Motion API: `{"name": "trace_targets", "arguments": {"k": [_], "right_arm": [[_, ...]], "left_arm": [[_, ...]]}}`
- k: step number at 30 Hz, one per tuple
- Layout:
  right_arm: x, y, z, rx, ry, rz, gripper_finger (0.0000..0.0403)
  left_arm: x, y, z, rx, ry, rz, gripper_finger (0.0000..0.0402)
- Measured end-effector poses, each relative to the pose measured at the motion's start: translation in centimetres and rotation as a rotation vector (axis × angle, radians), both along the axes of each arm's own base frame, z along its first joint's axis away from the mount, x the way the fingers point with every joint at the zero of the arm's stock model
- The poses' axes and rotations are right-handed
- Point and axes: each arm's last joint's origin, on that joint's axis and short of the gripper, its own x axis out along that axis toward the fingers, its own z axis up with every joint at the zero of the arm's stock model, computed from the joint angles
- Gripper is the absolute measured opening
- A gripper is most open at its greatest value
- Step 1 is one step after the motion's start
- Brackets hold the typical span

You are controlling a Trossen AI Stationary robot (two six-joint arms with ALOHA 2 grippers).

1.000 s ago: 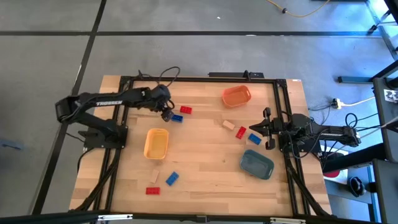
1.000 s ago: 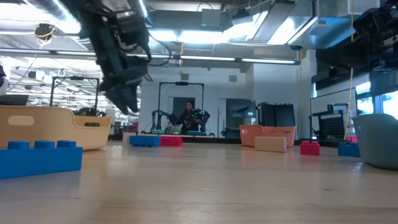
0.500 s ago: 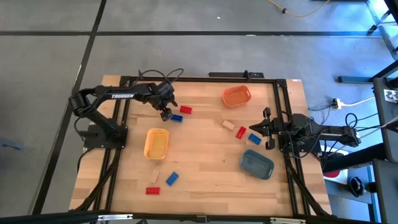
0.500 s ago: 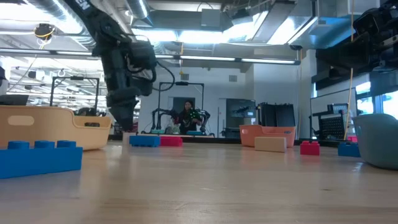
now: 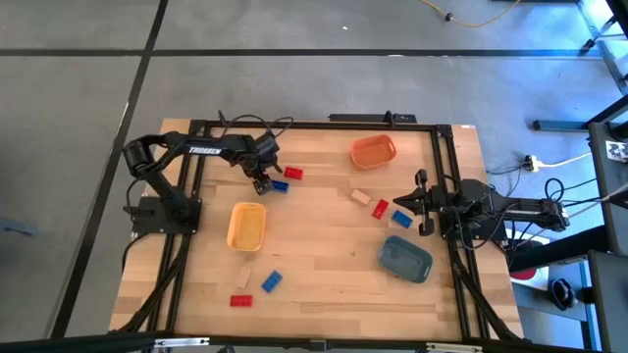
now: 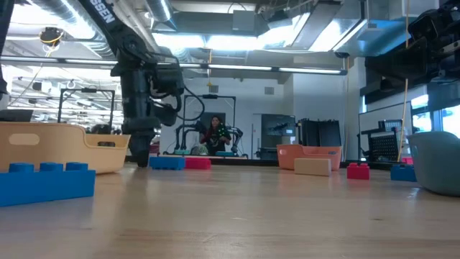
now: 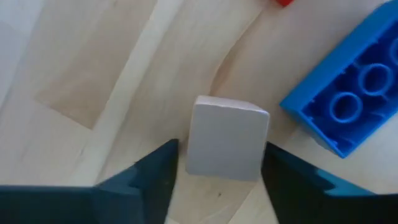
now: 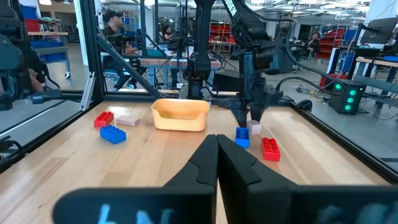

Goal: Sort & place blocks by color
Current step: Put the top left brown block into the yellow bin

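Note:
A pale block (image 7: 226, 138) lies flat on the table at the far left, beside a blue block (image 5: 280, 186) and a red block (image 5: 293, 174). My left gripper (image 7: 217, 171) points down over the pale block, open, with one finger on each side of it. It also shows in the high view (image 5: 260, 182) and in the low view (image 6: 141, 160). My right gripper (image 5: 420, 204) waits at the right edge, shut, pointing level across the table. My left gripper comes from above, and its fingers (image 7: 155, 171) stand close against two opposite sides of the pale block (image 7: 193, 149). The block rests flat on the table. Whether the fingers touch it, I cannot tell.
A yellow tray (image 5: 246, 226) stands near my left arm, an orange tray (image 5: 373, 151) at the far right and a slate-blue tray (image 5: 405, 258) at the near right. Pale (image 5: 361, 197), red (image 5: 381, 209) and blue (image 5: 401, 218) blocks lie before my right gripper. Three more, among them a blue one (image 5: 271, 281), lie near the front.
My left gripper has sunk down to the table top beside the blue block. It has tipped from a slant to nearly upright, and its fingers now reach the wood.

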Motion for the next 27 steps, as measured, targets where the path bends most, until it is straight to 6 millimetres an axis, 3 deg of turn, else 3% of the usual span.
{"name": "trace_targets", "arguments": {"k": [6,8,15,19,23,27], "right_arm": [[0.0,0.0,0.0,0.0,0.0,0.0,0.0007],[0.0,0.0,0.0,0.0,0.0,0.0,0.0007],[0.0,0.0,0.0,0.0,0.0,0.0,0.0007],[0.0,0.0,0.0,0.0,0.0,0.0,0.0007],[0.0,0.0,0.0,0.0,0.0,0.0,0.0007],[0.0,0.0,0.0,0.0,0.0,0.0,0.0007]], "left_arm": [[-0.3,-0.5,0.6,-0.042,-0.012,0.086,0.0042],[-0.6,-0.6,1.5,-0.041,-0.038,0.111,0.0011],[-2.5,-1.3,6.6,0.004,-0.225,0.212,0.0001],[-3.5,-1.9,11.0,0.02,-0.435,0.347,0.0],[-2.3,-3.5,16.2,0.006,-0.733,0.349,0.0],[0.0,-3.6,19.5,0.058,-0.832,0.365,0.0]]}}
